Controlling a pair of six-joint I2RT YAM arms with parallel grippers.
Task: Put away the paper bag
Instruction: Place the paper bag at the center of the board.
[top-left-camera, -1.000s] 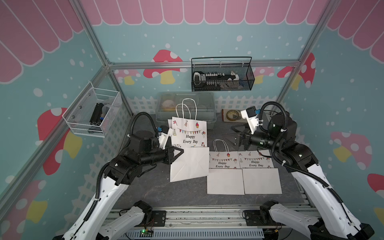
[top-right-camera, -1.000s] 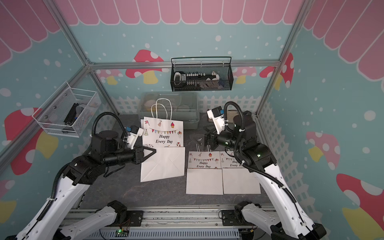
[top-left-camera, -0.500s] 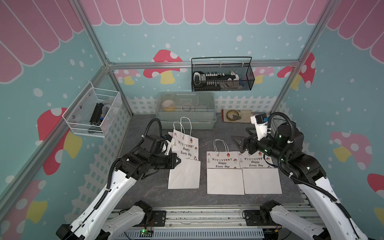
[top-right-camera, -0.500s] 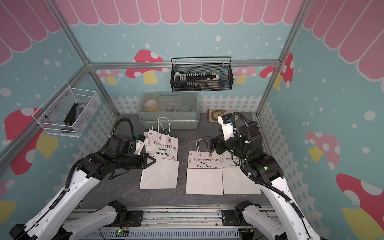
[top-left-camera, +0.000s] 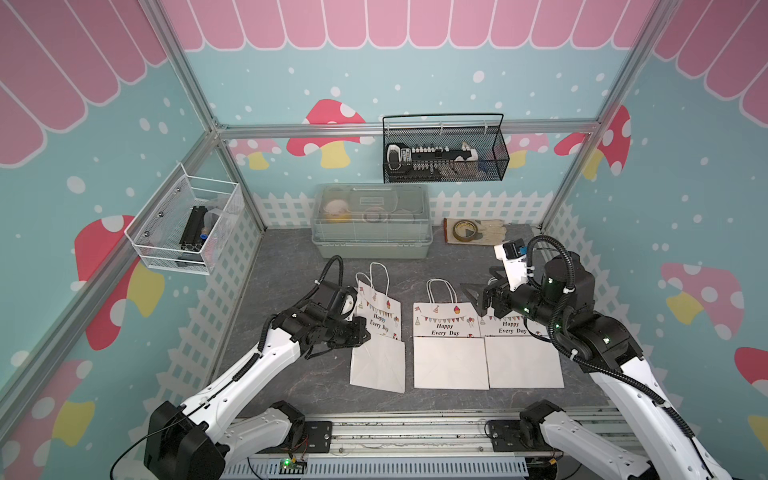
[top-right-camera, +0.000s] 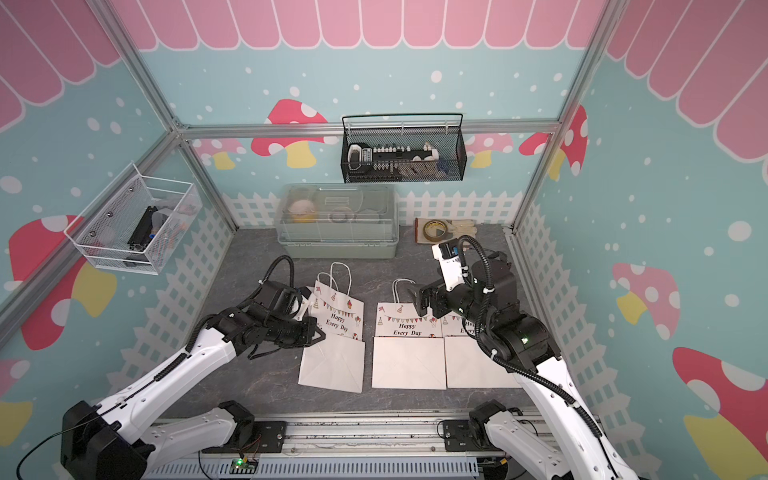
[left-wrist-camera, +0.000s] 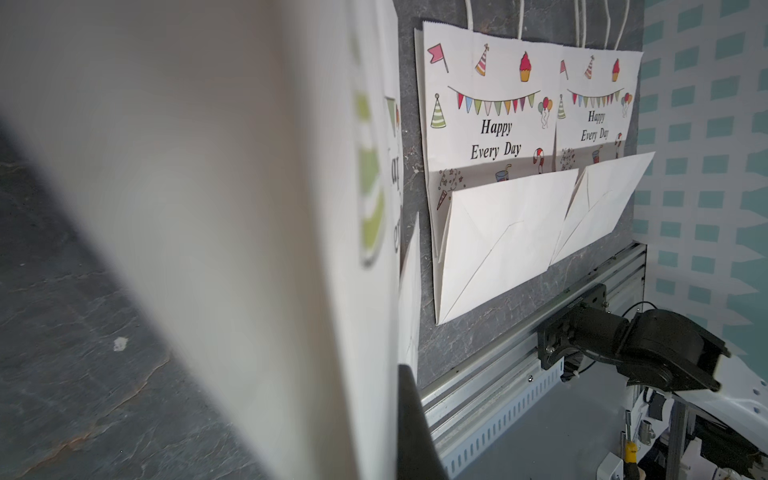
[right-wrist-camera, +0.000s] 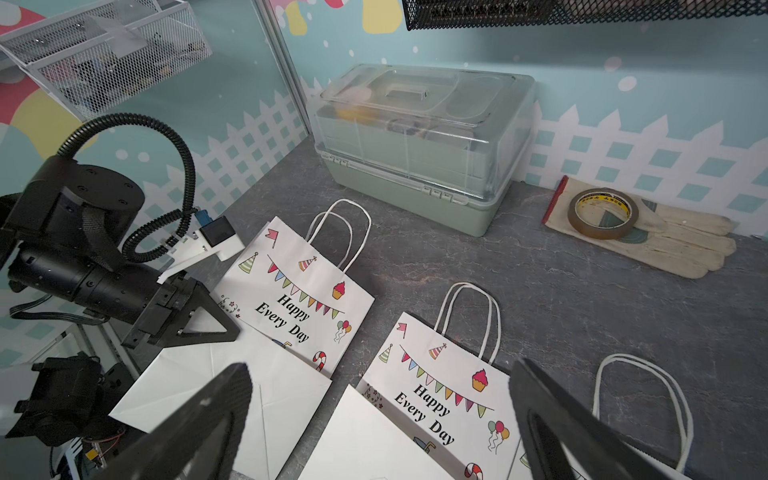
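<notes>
Three white "Happy Every Day" paper bags are folded in a row, two on the grey table and the leftmost held tilted above it. My left gripper (top-left-camera: 365, 332) (top-right-camera: 319, 334) is shut on the left edge of the leftmost paper bag (top-left-camera: 379, 345) (top-right-camera: 334, 357). That bag fills the left wrist view as a blurred sheet (left-wrist-camera: 249, 208) beside a dark finger (left-wrist-camera: 415, 428), and the right wrist view shows it too (right-wrist-camera: 291, 307). The middle bag (top-left-camera: 449, 353) (right-wrist-camera: 436, 395) and the right bag (top-left-camera: 523, 359) lie flat. My right gripper (top-left-camera: 478, 297) (right-wrist-camera: 374, 424) hovers open above those two, holding nothing.
A green box with a clear lid (top-left-camera: 372, 224) stands at the back. A tape roll (top-left-camera: 465, 230) rests on a glove (top-left-camera: 490, 232) at the back right. A black wire basket (top-left-camera: 444, 153) hangs on the back wall, a white one (top-left-camera: 187, 226) on the left wall.
My left arm has brought its bag down and forward, from hanging high to hanging low beside the other two. My right arm has drawn back toward the right and lower, still open.
</notes>
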